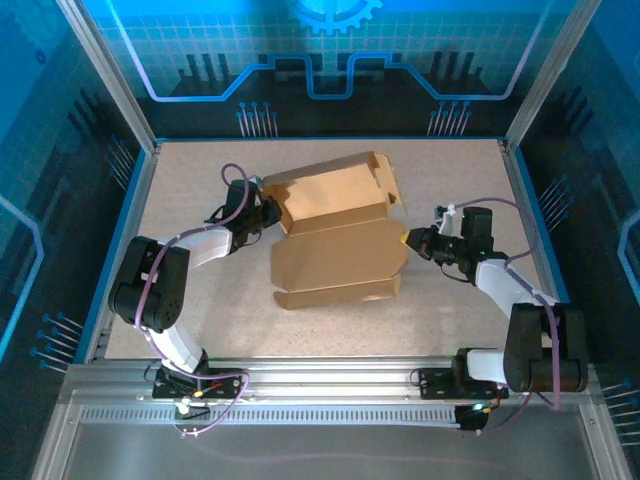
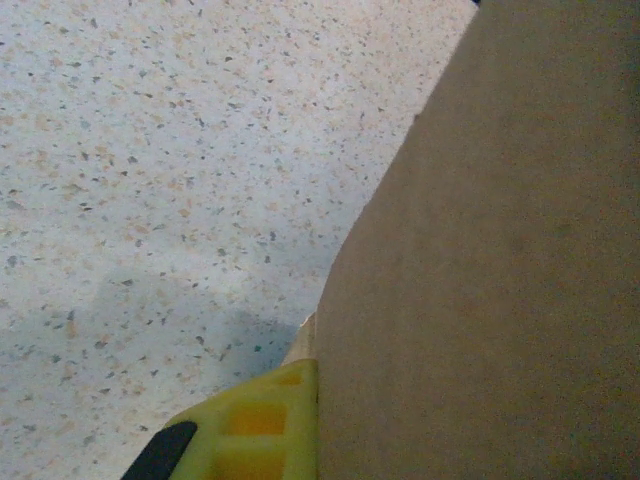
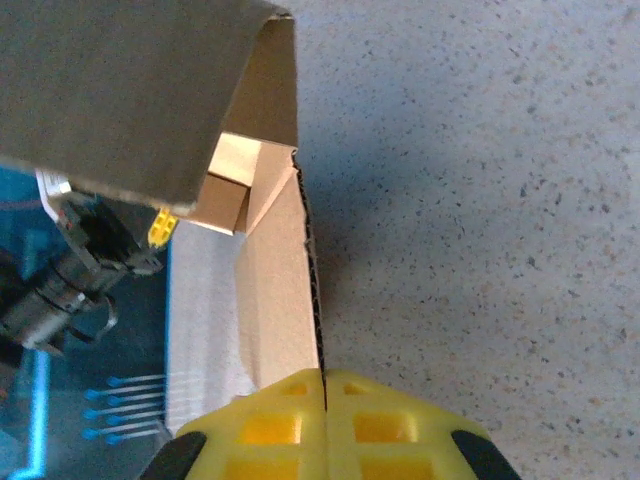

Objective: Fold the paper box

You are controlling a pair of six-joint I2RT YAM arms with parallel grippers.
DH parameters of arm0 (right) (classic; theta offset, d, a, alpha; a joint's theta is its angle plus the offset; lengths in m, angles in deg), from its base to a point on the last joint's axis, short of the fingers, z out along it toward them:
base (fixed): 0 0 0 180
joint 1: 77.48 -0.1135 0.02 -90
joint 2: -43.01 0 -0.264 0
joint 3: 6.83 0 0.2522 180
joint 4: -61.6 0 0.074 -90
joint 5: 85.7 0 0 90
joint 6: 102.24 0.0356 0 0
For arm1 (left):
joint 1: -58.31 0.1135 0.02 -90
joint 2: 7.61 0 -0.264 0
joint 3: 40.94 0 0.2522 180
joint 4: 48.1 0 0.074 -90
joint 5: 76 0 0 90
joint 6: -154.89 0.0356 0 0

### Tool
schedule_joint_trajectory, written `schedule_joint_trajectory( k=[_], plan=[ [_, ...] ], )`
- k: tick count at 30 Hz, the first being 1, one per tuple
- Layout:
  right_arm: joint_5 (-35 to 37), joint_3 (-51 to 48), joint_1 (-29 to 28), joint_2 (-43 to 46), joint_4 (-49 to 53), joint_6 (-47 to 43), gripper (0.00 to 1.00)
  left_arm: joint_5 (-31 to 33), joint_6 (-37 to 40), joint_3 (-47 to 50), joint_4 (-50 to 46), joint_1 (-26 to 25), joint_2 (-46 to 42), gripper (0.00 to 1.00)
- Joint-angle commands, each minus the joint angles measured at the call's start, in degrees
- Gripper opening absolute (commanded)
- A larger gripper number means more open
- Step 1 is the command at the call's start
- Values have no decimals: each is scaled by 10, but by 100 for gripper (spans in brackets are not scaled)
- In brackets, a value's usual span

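Right wrist: tool (image 3: 325, 385) on paper box (image 3: 275, 300)

The paper box (image 1: 340, 240) was matt brown corrugated cardboard, its faces smooth and dull, its cut edge showing the fluted core; the table (image 1: 200, 300) was a hard, smooth top, pale with dark and tan speckles, faintly sheened; the fingers (image 3: 270, 430) of the right gripper (image 3: 325, 400) were yellow moulded plastic, matt, with recessed squares and black backing; the rail (image 1: 330, 375) along the table's near edge was ribbed, brushed metal; the left arm (image 1: 150, 285) and right arm (image 1: 545, 350) wore black casings with slight gloss.
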Motion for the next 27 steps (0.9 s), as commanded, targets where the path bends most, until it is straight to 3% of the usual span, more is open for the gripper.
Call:
schedule_joint_trajectory(
  k=[1, 6, 11, 13, 17, 23, 27],
  plan=[
    [-38, -3, 12, -26, -43, 85, 8, -59, -38, 2, 43, -1, -37, 0],
    [-77, 8, 15, -32, -76, 103, 15, -57, -32, 0, 37, 0, -41, 0],
    [-3, 66, 17, 37, 84, -69, 53, -38, -9, -2, 14, 0, -42, 0],
    [17, 92, 18, 64, 133, -135, 64, -33, 1, -4, 4, 0, -44, 0],
    [38, 145, 18, 102, 190, -268, 69, -26, 16, -6, -9, -1, -45, 0],
    [104, 271, 18, 66, 243, -353, 71, -39, 25, -14, -13, -1, -41, 0],
    [-5, 348, 17, -7, 266, -470, 73, -65, 41, -26, -19, -1, -32, 0]
  ],
)
